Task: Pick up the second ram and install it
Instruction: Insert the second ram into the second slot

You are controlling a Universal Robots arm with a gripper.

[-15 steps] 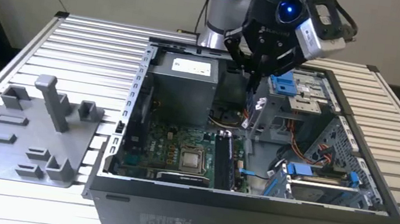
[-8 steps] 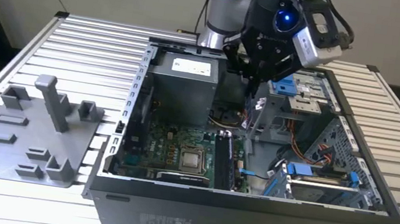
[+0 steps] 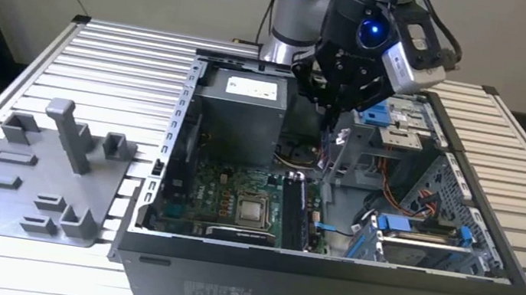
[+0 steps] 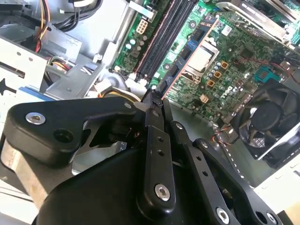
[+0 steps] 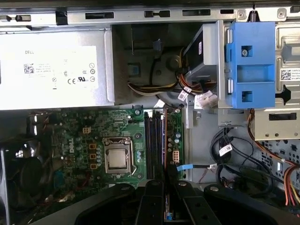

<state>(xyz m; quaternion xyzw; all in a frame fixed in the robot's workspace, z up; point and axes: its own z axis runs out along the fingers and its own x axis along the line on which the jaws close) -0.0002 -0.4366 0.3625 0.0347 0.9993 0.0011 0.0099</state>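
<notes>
Exterior view: the gripper (image 3: 335, 105) hangs inside the open PC case (image 3: 326, 284), above the far end of the motherboard (image 3: 234, 204) and beside the power supply (image 3: 240, 109). The grey fixture tray (image 3: 30, 192) sits well apart on the table at the exterior view's left. What the fingers carry isn't readable from this angle. Second wrist view: the fingers (image 4: 154, 140) are pinched nearly together, narrow gap. A thin reddish-edged strip runs out from the tips over the board, and I read it as the second ram (image 4: 190, 56) seen at a slant, clamped at one short end. It lines up roughly parallel with the memory slots (image 4: 161, 42) and just beside them, but whether it touches a slot I can't tell. First wrist view: same picture. The ram shows as a thin vertical line (image 5: 165, 140) coming from the closed fingertips (image 5: 154, 197), next to the dark slots (image 5: 152, 140). It doesn't look seated yet, judging from the height in the exterior view. Handling: the stick should be light and stiff but fragile, a bare PCB with chips and edge contacts. Best held by the long top edge or short ends and kept square to the slot. Any tilt in the grip risks binding or flexing the board under insertion force.
</notes>
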